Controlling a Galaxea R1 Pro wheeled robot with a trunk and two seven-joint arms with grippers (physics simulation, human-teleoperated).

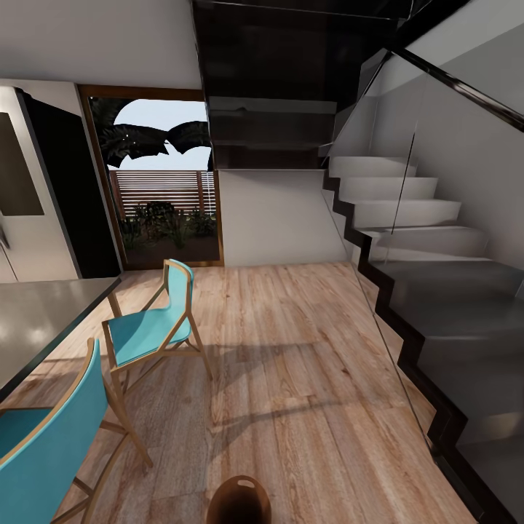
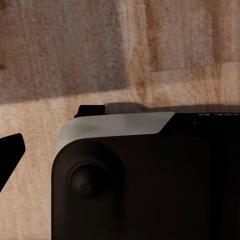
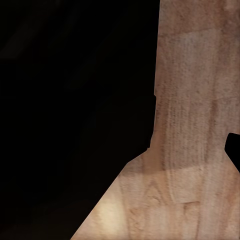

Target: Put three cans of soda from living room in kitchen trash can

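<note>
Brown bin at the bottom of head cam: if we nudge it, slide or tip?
The bin looks round and squat, so it would probably slide on the smooth wood floor rather than tip. It seems rigid and likely light. Its lower part is out of frame, so this is unsure.

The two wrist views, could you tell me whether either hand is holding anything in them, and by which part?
Neither hand is holding anything: both wrist views show dark robot parts over the light wooden plank floor, with no orange can visible.

The floor (image 1: 291,349) is light wood with streaky grain. The two chairs (image 1: 149,327) have thin wooden frames and smooth blue seats. The fridge (image 1: 29,204) looks like shiny grey metal. The stairs (image 1: 437,291) are smooth, behind clear glass (image 1: 393,175). The brown trash can (image 1: 239,501) is shiny.
</note>
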